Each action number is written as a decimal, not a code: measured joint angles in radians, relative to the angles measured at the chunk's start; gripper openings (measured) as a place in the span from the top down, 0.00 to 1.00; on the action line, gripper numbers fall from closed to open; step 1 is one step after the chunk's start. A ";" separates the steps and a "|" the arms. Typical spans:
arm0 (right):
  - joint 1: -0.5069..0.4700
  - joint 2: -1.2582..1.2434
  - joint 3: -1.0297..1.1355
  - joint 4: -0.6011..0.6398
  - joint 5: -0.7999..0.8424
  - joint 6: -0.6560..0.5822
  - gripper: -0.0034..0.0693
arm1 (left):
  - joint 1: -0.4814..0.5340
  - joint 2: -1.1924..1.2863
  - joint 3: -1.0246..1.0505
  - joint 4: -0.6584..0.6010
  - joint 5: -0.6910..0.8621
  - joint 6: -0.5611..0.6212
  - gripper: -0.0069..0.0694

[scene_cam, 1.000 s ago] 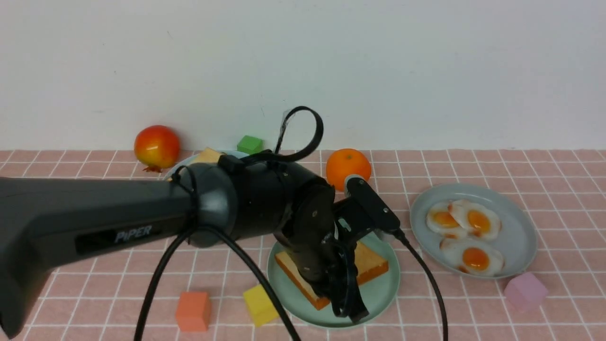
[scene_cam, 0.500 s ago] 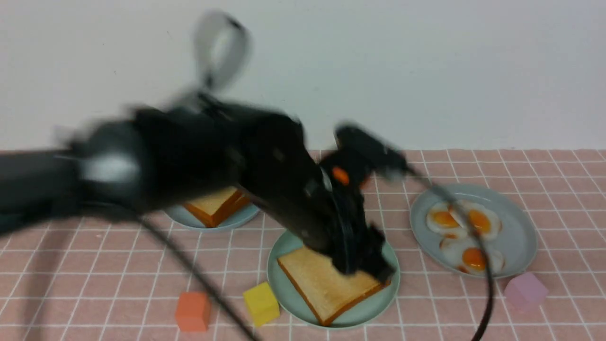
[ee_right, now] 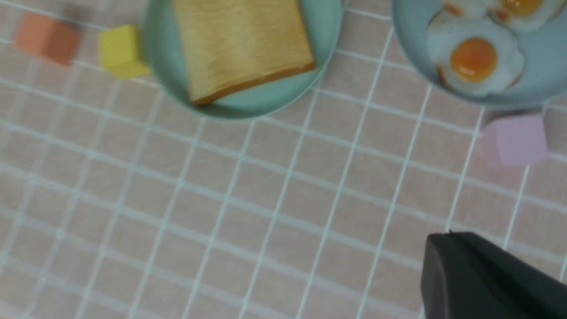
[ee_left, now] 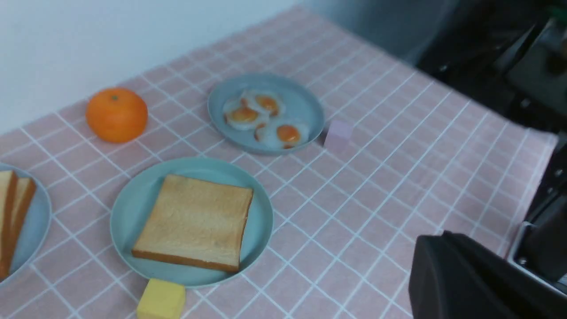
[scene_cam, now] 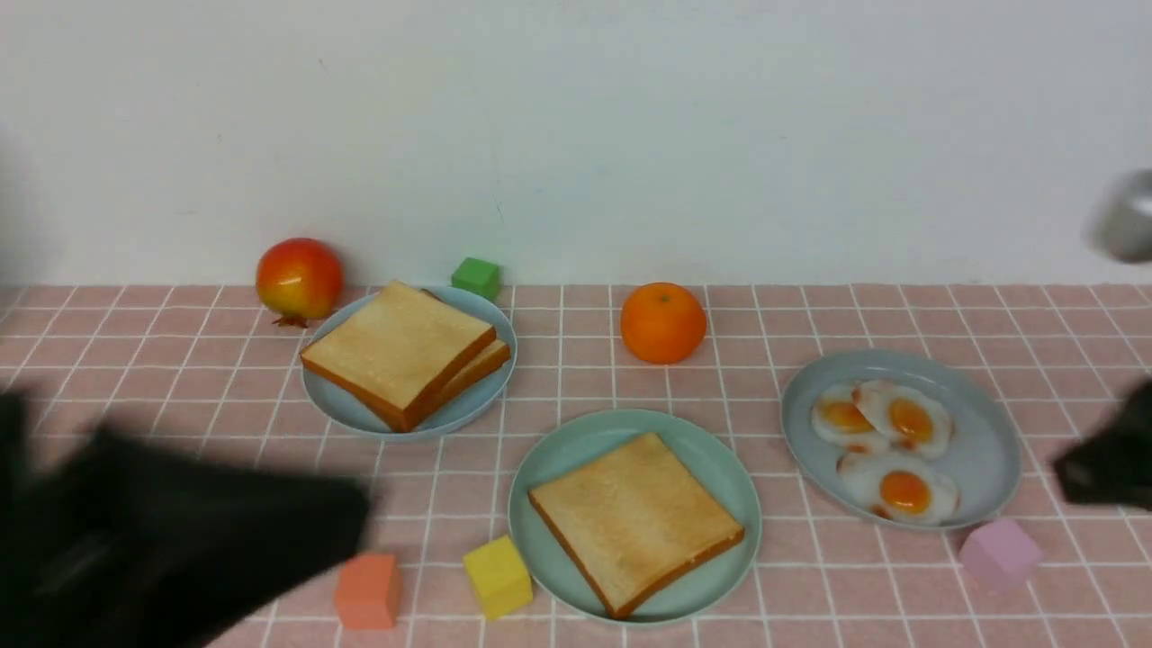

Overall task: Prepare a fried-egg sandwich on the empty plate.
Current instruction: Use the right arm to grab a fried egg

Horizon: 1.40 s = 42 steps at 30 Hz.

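Note:
The mint-green plate (scene_cam: 558, 450) sits at the centre front with one golden toast slice (scene_cam: 634, 517) lying flat on it. Two more toast slices (scene_cam: 396, 346) are stacked on the blue-grey plate (scene_cam: 342, 409) at the back left. Three fried eggs (scene_cam: 904, 490) lie on the blue-grey plate (scene_cam: 985, 450) at the right. My left arm (scene_cam: 180, 540) is a dark blur at the front left, away from the plates. My left gripper (ee_left: 436, 241) is shut and empty. My right arm (scene_cam: 1107, 468) is at the right edge beside the egg plate. My right gripper (ee_right: 443, 241) is shut and empty.
An orange (scene_cam: 662, 321), a red-yellow fruit (scene_cam: 299, 277) and a green cube (scene_cam: 475, 274) stand near the back wall. A yellow cube (scene_cam: 497, 576) and an orange cube (scene_cam: 367, 589) sit left of the mint plate. A pink cube (scene_cam: 999, 551) sits by the egg plate's front.
My left arm has let go of the toast on the mint plate and swung back to the front left. My right arm has come into view at the right edge.

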 joint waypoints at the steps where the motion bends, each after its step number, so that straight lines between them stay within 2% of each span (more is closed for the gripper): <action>1: 0.000 0.048 -0.001 -0.014 -0.017 -0.003 0.90 | 0.000 -0.037 0.023 0.000 -0.002 0.000 0.89; 6: 0.000 0.241 -0.010 -0.079 -0.140 0.010 0.86 | 0.000 -0.235 0.138 -0.001 -0.003 -0.006 0.89; 8: 0.000 0.366 -0.046 -0.156 -0.171 0.073 0.79 | 0.000 -0.280 0.177 0.000 -0.007 -0.020 0.89; 15: 0.000 0.662 -0.257 -0.437 -0.185 0.348 0.44 | 0.000 -0.269 0.200 -0.001 -0.063 -0.036 0.89; 19: 0.000 0.787 -0.377 -0.495 -0.185 0.397 0.31 | 0.000 -0.269 0.200 -0.004 -0.079 -0.037 0.89; 23: 0.000 0.882 -0.480 -0.508 -0.184 0.404 0.28 | 0.000 -0.269 0.200 -0.005 -0.076 -0.037 0.89; 28: -0.017 0.976 -0.584 -0.500 -0.157 0.403 0.31 | 0.000 -0.269 0.200 -0.007 -0.065 -0.037 0.89; 42: -0.100 1.018 -0.603 -0.376 -0.117 0.357 0.33 | 0.000 -0.269 0.200 -0.007 -0.058 -0.037 0.89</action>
